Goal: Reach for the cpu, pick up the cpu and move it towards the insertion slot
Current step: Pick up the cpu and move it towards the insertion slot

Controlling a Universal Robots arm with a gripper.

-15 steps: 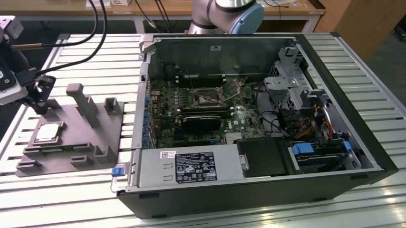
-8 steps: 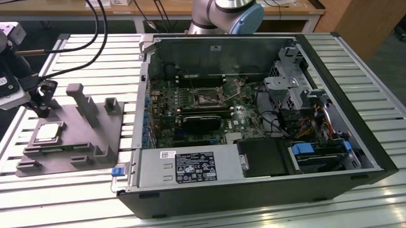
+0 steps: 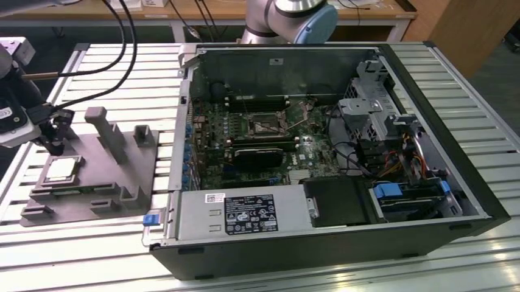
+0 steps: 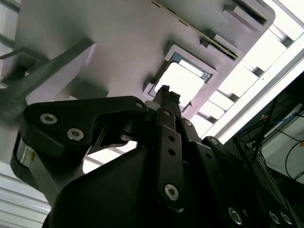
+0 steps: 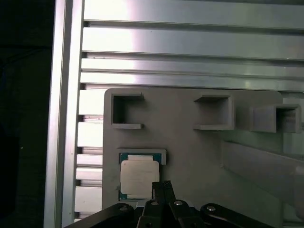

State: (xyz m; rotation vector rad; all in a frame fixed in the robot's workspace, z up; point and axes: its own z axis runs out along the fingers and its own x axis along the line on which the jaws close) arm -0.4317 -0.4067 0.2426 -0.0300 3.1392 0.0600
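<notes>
Fingers: my fingers (image 5: 161,190) are closed tip to tip with nothing between them. In the second wrist view they (image 4: 164,102) taper to one narrow point.
Fingers' place: at the exterior view's far left, my fingers (image 3: 55,145) point down over the grey fixture (image 3: 97,176), above its surface as far as I can judge.
Cpu: the cpu (image 3: 63,168) lies flat, silvery top up, in a shallow square pocket on the fixture's left part.
Contact: I judge there is none. In the first wrist view my tips stand at the edge of the cpu (image 5: 137,176), not over its middle.
Way from fingers to cpu: just below my tips and slightly to the near side in the exterior view. In the second wrist view the cpu (image 4: 183,83) shows right past them.
Axis: the chip is close to square, so I see no long axis; its edges run parallel to the pocket walls.
Neighbours: the fixture's upright posts (image 3: 101,128) stand to the exterior view's right of my fingers, apart from them.
Worktop: the slatted metal worktop (image 3: 106,73) carries the fixture and, to its right, the open computer case (image 3: 325,243).
Insertion slot: the insertion slot (image 3: 266,125) sits on the board inside the case, well apart from the cpu, to the exterior view's right and a little farther back.
Stage: as I judge it, the reach is almost done, the chip is not yet gripped and nothing has been carried to the slot.
</notes>
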